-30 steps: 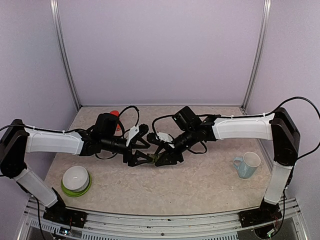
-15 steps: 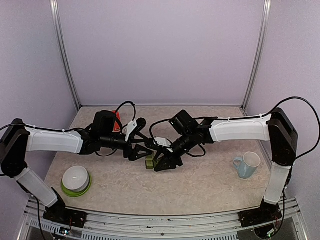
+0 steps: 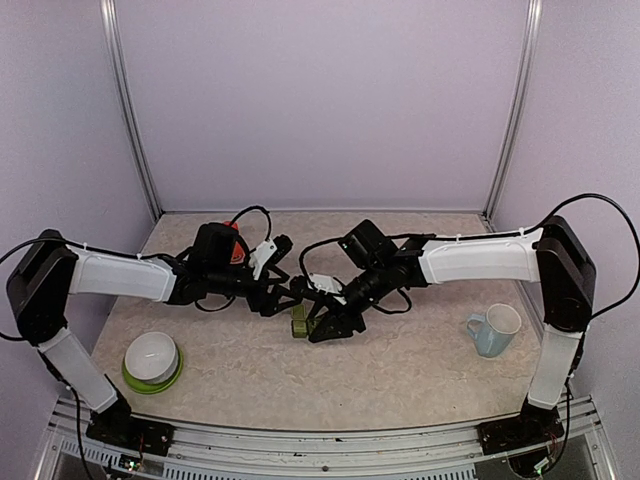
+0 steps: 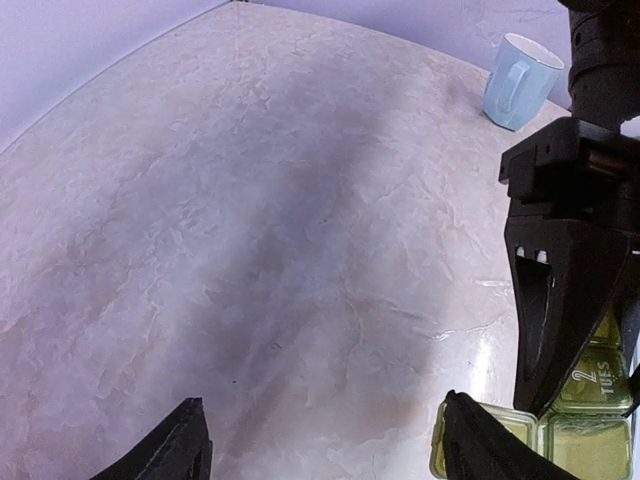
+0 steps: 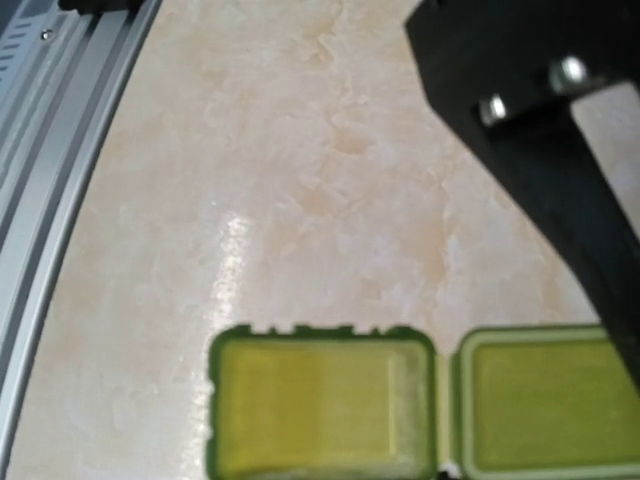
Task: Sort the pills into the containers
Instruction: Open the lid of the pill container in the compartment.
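A white bowl on a green plate sits far left on the surface. The left gripper hangs with its jaws wide open and nothing between them, just left of the green containers, which are held up above the middle of the surface. The right gripper holds the strip's end, jaws narrowly parted. A pale blue mug stands well apart, far right.
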Available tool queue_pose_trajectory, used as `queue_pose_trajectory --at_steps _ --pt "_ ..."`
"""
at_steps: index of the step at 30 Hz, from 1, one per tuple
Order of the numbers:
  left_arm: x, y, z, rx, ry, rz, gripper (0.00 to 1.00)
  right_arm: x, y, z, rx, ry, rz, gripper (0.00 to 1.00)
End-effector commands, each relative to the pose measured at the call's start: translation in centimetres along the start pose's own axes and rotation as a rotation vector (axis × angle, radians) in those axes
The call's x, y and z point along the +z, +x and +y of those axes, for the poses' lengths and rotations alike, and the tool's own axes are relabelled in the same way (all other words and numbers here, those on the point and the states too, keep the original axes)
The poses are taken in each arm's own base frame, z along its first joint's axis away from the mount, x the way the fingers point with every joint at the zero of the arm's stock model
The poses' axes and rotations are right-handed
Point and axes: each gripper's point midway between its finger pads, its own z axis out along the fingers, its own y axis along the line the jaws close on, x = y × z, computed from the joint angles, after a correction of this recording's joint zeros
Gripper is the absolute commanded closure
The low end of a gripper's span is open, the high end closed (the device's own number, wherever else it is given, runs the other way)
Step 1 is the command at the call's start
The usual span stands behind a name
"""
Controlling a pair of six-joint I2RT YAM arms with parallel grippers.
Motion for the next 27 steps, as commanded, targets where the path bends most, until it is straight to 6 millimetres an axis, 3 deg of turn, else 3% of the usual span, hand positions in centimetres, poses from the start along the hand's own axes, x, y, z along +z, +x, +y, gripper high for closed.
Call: queue_pose_trajectory --at_steps 1,9,27 --pt "0.8 0.1 0.6 -0.012 0.000 0.024 0.23 -0.6 -1.3 0.8 -0.035 -0.007 -0.029 0.67" --pt "1.5 1.2 0.2 -0.023 0.044 0.068 0.26 -0.9 -1.6 0.7 -0.049 0.013 -0.037 0.67" --pt "1.7 1.8 -2.2 0.007 0.155 0.096 0.28 -1.9 -2.1 -1.5 -0.061 0.167 -0.043 0.67"
